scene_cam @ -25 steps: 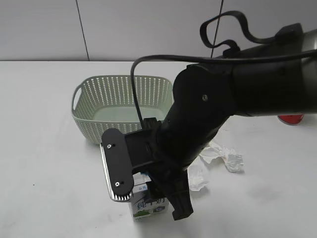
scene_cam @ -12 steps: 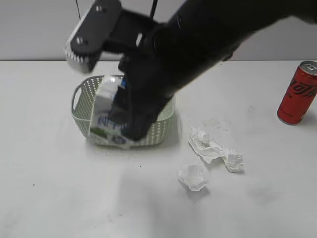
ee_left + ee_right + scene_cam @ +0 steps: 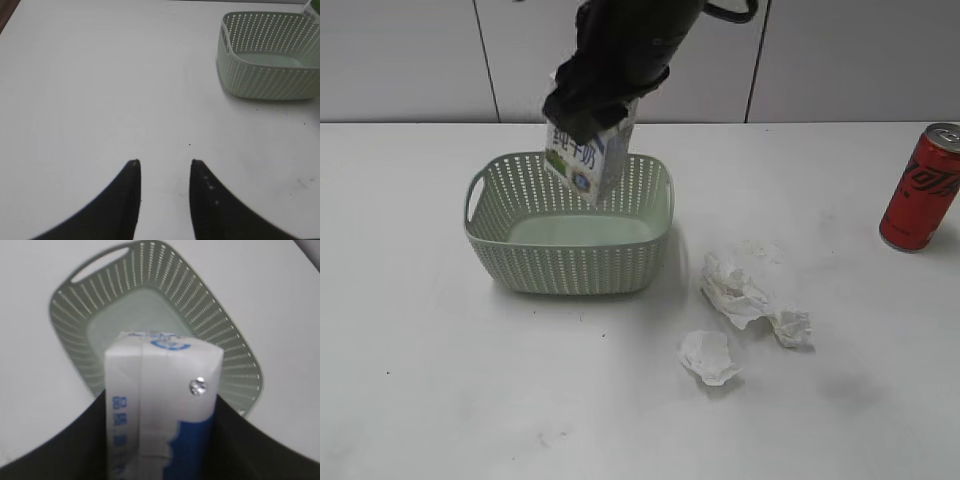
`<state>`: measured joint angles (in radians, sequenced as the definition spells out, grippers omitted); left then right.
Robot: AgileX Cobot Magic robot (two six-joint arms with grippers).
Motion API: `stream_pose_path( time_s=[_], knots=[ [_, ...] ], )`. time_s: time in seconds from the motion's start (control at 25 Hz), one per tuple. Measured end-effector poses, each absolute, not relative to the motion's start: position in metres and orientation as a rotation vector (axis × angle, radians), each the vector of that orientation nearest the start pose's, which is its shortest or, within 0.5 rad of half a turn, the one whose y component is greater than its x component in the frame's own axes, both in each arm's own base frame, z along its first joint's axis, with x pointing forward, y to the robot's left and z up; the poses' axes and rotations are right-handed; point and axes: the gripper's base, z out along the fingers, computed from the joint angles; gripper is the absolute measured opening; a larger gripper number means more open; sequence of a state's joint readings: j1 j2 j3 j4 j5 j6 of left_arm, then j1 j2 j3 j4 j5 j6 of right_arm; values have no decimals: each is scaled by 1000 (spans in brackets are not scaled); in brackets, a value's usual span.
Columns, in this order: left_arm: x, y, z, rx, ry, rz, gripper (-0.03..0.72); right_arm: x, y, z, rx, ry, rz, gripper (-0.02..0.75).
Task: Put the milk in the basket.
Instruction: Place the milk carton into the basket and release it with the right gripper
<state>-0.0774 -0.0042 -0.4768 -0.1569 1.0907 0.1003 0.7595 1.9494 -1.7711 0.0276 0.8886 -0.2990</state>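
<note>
The milk (image 3: 588,152), a white carton with blue characters, hangs tilted over the back of the pale green basket (image 3: 570,265). My right gripper (image 3: 595,105) is shut on it from above. In the right wrist view the milk (image 3: 162,405) fills the space between the two dark fingers, with the basket (image 3: 235,355) directly below it. My left gripper (image 3: 164,162) is open and empty over bare table, and the basket (image 3: 265,75) lies ahead of it to the right.
A red soda can (image 3: 920,188) stands at the right edge. Two crumpled white tissues (image 3: 745,295) (image 3: 710,357) lie right of the basket. A grey wall runs behind the white table.
My right gripper has lifted the milk from the front of the table, carried it back and up, and now holds it over the basket.
</note>
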Motion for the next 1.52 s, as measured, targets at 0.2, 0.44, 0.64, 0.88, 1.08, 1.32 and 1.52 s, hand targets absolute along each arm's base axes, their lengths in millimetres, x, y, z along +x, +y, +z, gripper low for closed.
stream_pose_path(
  time_s=[0.2,0.44,0.64,0.88,1.08,1.32,1.52],
  knots=[
    [-6,-12,269,194,2078,-176,238,347,327,247,-1339,2318,127,363],
    [-6,-12,269,194,2078,-176,238,365,340,193,-1389,2370,57,363],
    [-6,-12,269,194,2078,-176,238,372,344,169,-1396,2352,34,363],
    [-6,-12,269,194,2078,-176,238,376,349,172,-1323,2310,66,367],
    [-6,-12,269,194,2078,-176,238,377,349,177,-1306,2319,69,594],
    [-6,-12,269,194,2078,-176,238,377,348,206,-1240,2402,66,643],
    [-6,-12,269,194,2078,-176,238,372,345,253,-1188,2440,89,640]
  ],
)
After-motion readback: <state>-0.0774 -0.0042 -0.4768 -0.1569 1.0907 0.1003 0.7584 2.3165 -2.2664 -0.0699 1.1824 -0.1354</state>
